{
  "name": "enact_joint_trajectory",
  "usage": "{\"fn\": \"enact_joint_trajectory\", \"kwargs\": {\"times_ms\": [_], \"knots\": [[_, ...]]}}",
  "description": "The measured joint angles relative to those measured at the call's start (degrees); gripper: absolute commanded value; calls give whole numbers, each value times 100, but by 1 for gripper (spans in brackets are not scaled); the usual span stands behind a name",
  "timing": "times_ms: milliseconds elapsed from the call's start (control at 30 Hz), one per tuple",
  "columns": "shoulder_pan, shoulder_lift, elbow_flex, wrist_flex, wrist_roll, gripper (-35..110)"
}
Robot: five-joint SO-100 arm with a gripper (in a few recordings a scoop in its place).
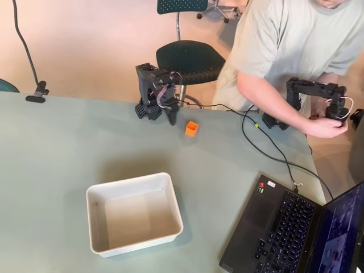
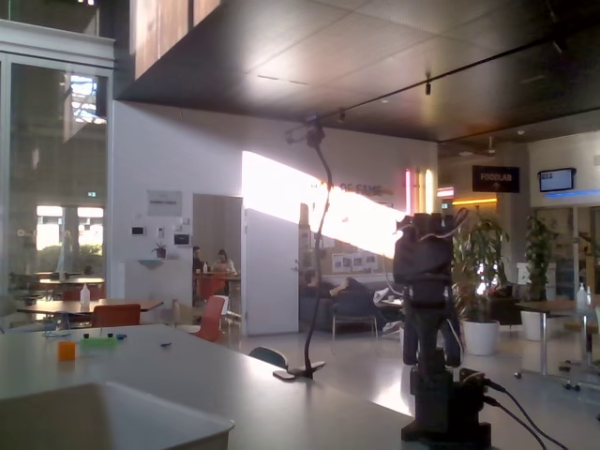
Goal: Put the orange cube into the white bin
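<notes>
One orange cube (image 1: 191,128), small, plastic, hollow on top, sits on the pale green table (image 1: 57,148) in the upper middle of the overhead view, just right of the gripper (image 1: 172,118); one white bin (image 1: 134,213), a shallow smooth tub with rounded corners and thick rim, lies well apart at lower centre; one black arm (image 1: 152,91), folded; whether its jaws are apart cannot be told; one laptop (image 1: 284,233) at lower right.

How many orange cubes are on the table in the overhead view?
1. The small bright orange plastic cube sits on the green table, just right of the gripper, apart from the shallow white plastic bin. None appears hidden.
</notes>
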State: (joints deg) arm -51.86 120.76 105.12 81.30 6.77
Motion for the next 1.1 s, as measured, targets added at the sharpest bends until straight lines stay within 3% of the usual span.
{"fn": "enact_joint_trajectory", "kwargs": {"times_ms": [267, 433, 800, 1100], "knots": [[-2039, -237, -9, 229, 369, 1], [-2760, -255, -18, 272, 817, 8], [-2751, -255, 185, 299, 1644, 51], [-2514, -299, 1143, 229, 2241, 60]]}}
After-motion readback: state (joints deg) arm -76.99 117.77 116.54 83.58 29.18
